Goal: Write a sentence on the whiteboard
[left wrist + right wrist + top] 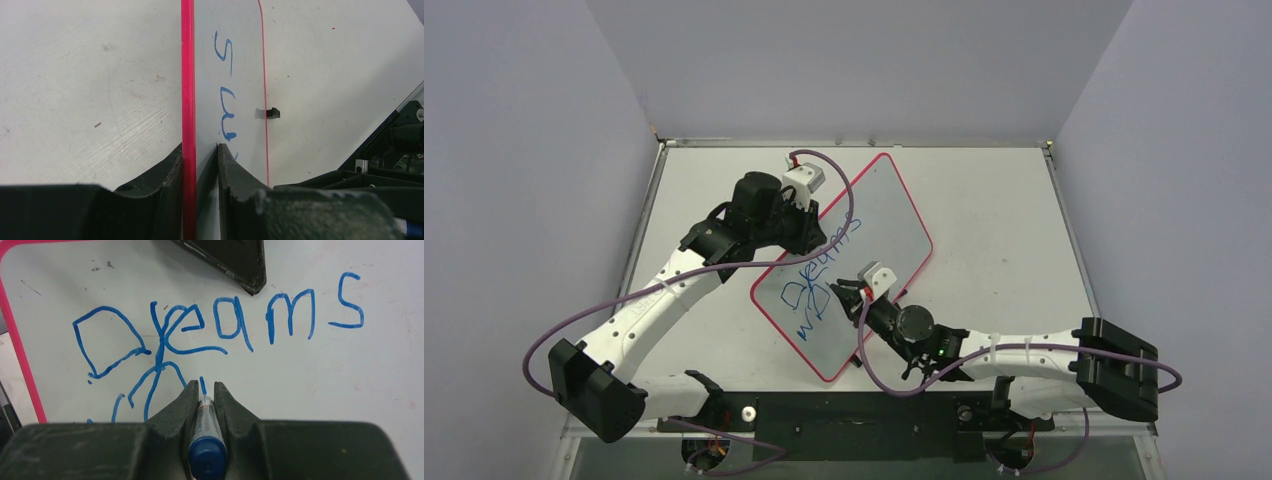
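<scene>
The whiteboard [879, 220] is held above a scuffed white table [984, 200] between lavender walls [524, 150].

Seemingly clamped: left hand [199, 147], right hand [205, 385].

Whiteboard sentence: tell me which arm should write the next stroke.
Right. The right gripper is shut on the blue marker, tip pointing at the whiteboard just under the sentence. The left gripper is clamped on the board's red rim, holding it.

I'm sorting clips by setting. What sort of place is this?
Probably a robot lab's test cell: plain grey walls box in a scuffed white table, and a left arm and right arm are bolted at its near edge.
</scene>
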`<state>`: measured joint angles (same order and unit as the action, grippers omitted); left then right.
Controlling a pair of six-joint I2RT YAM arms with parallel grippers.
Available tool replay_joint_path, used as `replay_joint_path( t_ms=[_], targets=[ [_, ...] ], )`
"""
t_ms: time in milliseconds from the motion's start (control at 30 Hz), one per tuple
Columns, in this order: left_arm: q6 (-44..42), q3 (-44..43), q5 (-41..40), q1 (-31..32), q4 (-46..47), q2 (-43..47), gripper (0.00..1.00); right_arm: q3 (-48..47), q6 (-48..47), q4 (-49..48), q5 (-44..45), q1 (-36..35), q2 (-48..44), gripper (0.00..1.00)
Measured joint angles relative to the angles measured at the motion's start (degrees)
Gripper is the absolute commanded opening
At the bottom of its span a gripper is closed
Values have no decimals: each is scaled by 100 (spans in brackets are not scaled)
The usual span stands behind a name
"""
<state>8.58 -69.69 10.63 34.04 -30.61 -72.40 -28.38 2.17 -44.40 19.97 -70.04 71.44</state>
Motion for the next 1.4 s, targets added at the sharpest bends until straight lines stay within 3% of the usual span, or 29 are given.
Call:
replay_joint_path(
  t_ms=[600, 1400],
  targets=[
    [0, 2, 0, 2, -2, 9, 0, 330, 251, 96, -2, -7, -173, 0],
    [0, 2, -13, 2, -2, 20, 0, -323, -55, 164, -37, 302, 39, 0]
  ],
)
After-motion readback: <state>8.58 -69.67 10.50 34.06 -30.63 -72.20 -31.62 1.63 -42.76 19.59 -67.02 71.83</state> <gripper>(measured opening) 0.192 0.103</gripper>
